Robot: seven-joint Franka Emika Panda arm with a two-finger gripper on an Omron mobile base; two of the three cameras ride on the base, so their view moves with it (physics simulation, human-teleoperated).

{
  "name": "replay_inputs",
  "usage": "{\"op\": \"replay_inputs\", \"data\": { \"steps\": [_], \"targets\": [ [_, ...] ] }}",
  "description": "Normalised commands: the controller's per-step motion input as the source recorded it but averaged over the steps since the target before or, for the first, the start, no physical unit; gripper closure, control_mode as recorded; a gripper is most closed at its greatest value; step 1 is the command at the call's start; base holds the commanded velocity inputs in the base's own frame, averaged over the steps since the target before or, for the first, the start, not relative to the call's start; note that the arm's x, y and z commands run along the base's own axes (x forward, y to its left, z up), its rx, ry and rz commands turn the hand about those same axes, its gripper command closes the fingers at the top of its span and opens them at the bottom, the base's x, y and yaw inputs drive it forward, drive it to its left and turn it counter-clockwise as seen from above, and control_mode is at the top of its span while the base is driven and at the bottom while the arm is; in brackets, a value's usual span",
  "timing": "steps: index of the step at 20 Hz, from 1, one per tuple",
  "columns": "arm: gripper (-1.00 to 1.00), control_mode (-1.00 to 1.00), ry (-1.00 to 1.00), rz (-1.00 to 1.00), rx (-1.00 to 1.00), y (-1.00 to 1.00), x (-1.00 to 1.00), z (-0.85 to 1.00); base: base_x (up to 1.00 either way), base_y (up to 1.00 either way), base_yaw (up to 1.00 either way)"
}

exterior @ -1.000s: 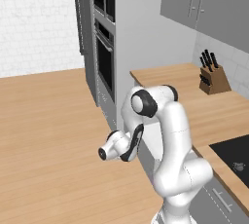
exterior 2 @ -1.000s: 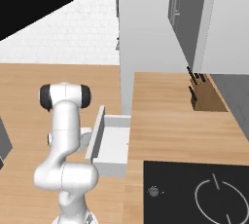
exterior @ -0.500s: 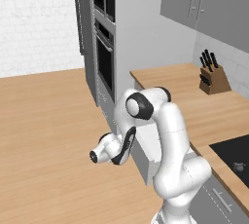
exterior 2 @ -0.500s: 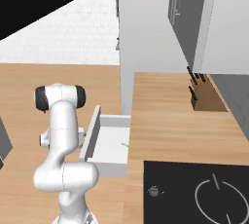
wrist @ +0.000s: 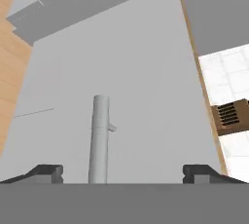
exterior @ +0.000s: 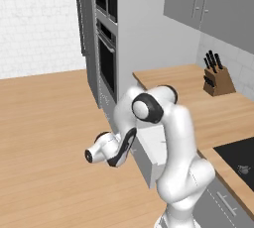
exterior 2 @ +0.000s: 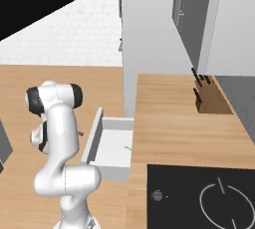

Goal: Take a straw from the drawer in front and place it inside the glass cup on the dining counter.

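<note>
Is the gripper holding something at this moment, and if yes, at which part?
Nothing is held. The gripper is open, its fingertips wide apart on either side of the drawer's handle, without touching it.

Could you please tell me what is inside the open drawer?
In the right base view, the drawer holds a thin green straw on its white floor. The front wall and the countertop edge cover the rest.

The end effector (wrist: 123,173) faces a broad light-grey drawer (wrist: 146,72) front, its two dark fingertips (wrist: 46,172) set wide apart at the bottom of the frame. Between them, nearer the left tip and touching neither, rises a silver bar handle (wrist: 99,138), with a small mounting stub on its right side. Left of the end effector runs a strip of wooden floor (wrist: 12,57); to its right sit white tiles (wrist: 226,72) and a brown knife block (wrist: 232,116).
</note>
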Motion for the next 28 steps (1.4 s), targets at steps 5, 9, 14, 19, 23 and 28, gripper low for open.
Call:
{"op": "replay_inputs", "data": {
  "steps": [5, 9, 14, 19, 23, 28],
  "targets": [
    [-1.0, -1.0, -0.03, -0.11, 0.19, -0.05, -0.02, 0.74, 0.0, 0.0, 0.0],
    [-1.0, -1.0, -0.09, -0.15, 0.31, -0.29, 0.0, 0.63, 0.0, 0.0, 0.0],
    [-1.0, -1.0, -0.11, -0.08, 0.38, -0.5, 0.0, 0.63, 0.0, 0.0, 0.0],
    [-1.0, -1.0, -0.04, -0.08, 0.47, -0.72, 0.0, 0.31, 0.0, 0.0, 0.0],
    [-1.0, -1.0, 0.0, -0.17, 0.54, -0.8, 0.0, 0.11, 0.0, 0.0, 0.0],
    [-1.0, -1.0, 0.01, -0.19, 0.56, -0.7, 0.02, 0.14, 0.0, 0.0, 0.0]
  ]
}}
